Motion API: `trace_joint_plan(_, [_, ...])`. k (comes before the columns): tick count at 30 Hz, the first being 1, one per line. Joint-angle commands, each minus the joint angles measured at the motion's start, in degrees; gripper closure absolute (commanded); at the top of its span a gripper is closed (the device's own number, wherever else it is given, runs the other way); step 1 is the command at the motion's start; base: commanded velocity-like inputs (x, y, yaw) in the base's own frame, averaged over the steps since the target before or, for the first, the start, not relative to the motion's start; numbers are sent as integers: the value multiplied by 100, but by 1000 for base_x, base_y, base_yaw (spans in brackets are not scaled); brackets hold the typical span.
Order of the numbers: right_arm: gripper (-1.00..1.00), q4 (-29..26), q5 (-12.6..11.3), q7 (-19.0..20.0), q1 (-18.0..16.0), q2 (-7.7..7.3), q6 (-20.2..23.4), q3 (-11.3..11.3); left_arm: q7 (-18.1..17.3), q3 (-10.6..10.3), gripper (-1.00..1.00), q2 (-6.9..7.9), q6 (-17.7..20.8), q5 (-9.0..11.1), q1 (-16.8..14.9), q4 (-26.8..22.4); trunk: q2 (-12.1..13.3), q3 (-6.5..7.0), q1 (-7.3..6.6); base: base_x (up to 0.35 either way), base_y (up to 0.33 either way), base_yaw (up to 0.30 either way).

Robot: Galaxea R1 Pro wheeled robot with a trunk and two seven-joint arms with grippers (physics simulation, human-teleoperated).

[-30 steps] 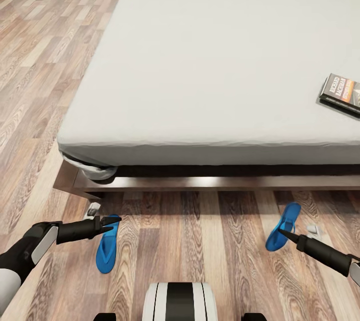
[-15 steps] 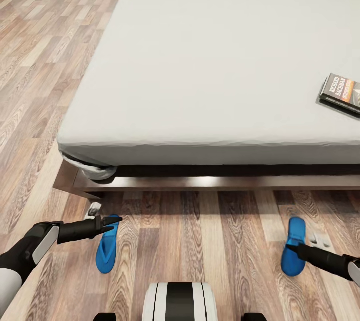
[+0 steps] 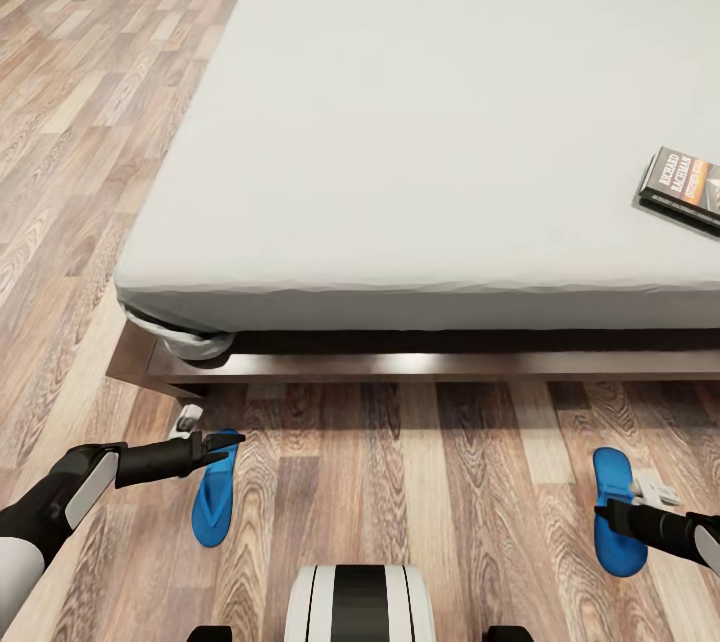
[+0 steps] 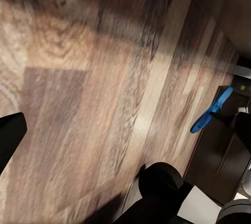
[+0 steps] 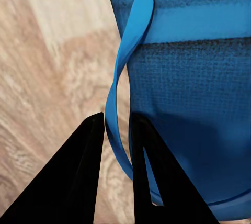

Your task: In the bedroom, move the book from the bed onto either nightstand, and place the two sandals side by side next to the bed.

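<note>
Raised above the wood floor (image 3: 420, 482), along the bed's (image 3: 440, 142) foot edge, one blue sandal (image 3: 617, 512) has its strap pinched between the right gripper's (image 3: 604, 512) narrowed fingers. The other sandal (image 3: 213, 487) lies well apart near the bed's corner, under the left gripper (image 3: 225, 444), whose opening I cannot tell. The book (image 3: 683, 187) rests at the mattress's right edge.

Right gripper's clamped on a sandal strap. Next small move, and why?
Probably carry it leftward above the floor. The right gripper pinches the strap of the right sandal, which is far from the left sandal by the left gripper. The pair must end side by side next to the bed.
</note>
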Motion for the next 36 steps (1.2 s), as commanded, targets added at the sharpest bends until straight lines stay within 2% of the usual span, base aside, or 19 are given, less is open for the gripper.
trace_joint_plan(1, [100,-3,-39,-6,-3,-7,21,27,2,-22,-100,6,33,38,-3,0,-2,-4,-1,0,0,0])
trace_joint_plan(6, [100,-3,-37,-8,-3,-7,21,31,2,-22,-100,6,33,35,-3,-3,-2,-4,-1,0,62,0])
trace_joint_plan(21, [100,-8,-24,-24,-3,0,-62,55,9,-30,-100,1,33,33,-3,1,-2,-4,-1,0,284,0])
trace_joint_plan(23, [100,-8,-21,-25,-3,12,-175,70,10,-31,-100,-1,33,32,-3,1,-2,-4,-1,0,294,0])
trace_joint_plan(28, [100,3,30,-22,-3,35,-822,91,18,-31,-100,-9,27,29,-3,1,-2,-4,-1,0,294,0])
trace_joint_plan(36, [100,6,47,7,-3,37,-952,77,28,-31,-100,-80,24,29,-3,1,-2,-4,-1,0,298,0])
